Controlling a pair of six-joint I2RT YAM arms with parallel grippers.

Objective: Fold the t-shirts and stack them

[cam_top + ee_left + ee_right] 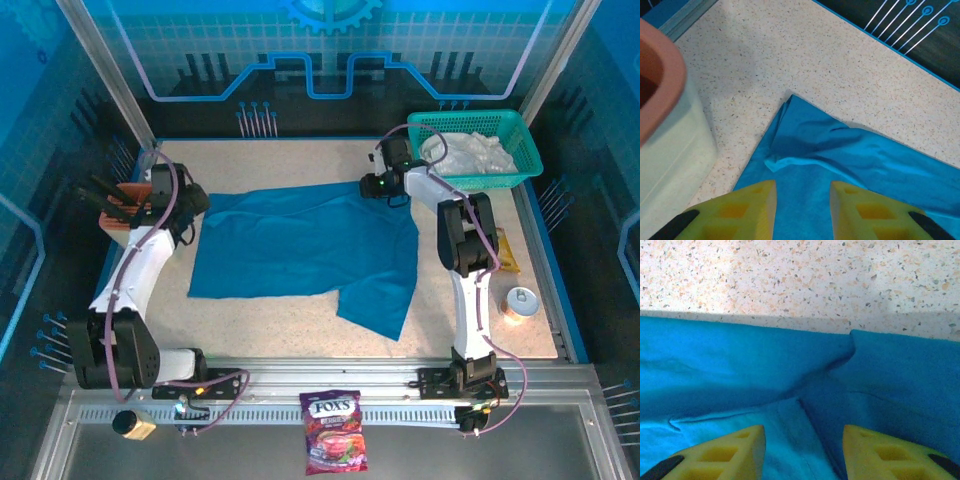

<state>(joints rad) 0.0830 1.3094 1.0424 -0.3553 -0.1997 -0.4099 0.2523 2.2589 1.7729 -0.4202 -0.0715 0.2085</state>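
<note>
A teal-blue t-shirt (300, 250) lies spread over the middle of the table, one sleeve hanging toward the near right. My left gripper (197, 205) is at its far left corner, fingers apart over the cloth (840, 150) with a small fold just ahead. My right gripper (378, 187) hovers at the shirt's far right edge, jaws apart above a seam and crease (805, 390). Nothing is pinched between either pair of yellow fingertips (760, 200) (750, 442). A clear-white plastic bag (470, 152) lies crumpled in the basket.
The teal-green mesh basket (525, 145) stands at the back right. A terracotta-rimmed white container (122, 208) (665, 125) sits close beside the left gripper. A can and a yellow item (506, 250) lie right of the shirt. A candy bag (333, 430) rests on the near rail.
</note>
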